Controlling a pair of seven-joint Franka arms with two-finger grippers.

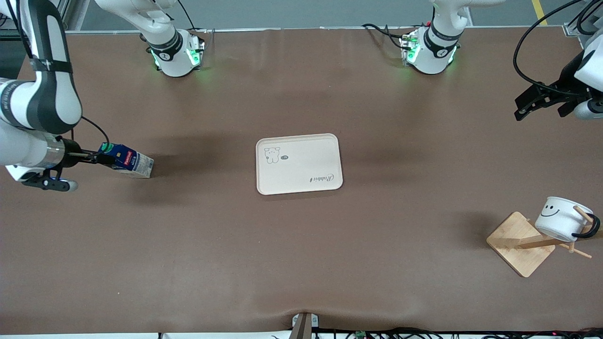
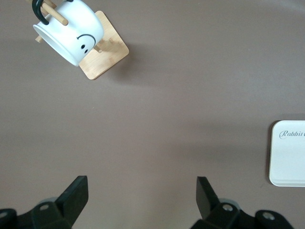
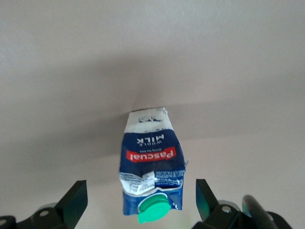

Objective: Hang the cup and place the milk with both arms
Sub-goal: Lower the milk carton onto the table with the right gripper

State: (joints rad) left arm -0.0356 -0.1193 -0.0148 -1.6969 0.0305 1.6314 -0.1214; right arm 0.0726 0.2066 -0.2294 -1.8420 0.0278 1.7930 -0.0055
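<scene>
The milk (image 1: 128, 161) is a dark blue carton with a green cap, resting on the table at the right arm's end. In the right wrist view the milk (image 3: 150, 162) has its cap end between the wide-apart fingers, which do not touch it. My right gripper (image 1: 102, 157) (image 3: 142, 186) is open above the milk. The white smiley cup (image 1: 560, 219) (image 2: 71, 33) hangs by its black handle on a peg of the wooden rack (image 1: 516, 245) (image 2: 107, 55). My left gripper (image 1: 540, 113) (image 2: 142, 188) hangs open and empty over bare table at the left arm's end.
A cream tray (image 1: 298, 179) (image 2: 286, 162) with a small dog drawing lies in the middle of the brown table. The rack stands near the front edge at the left arm's end. Cables run along the table's edges.
</scene>
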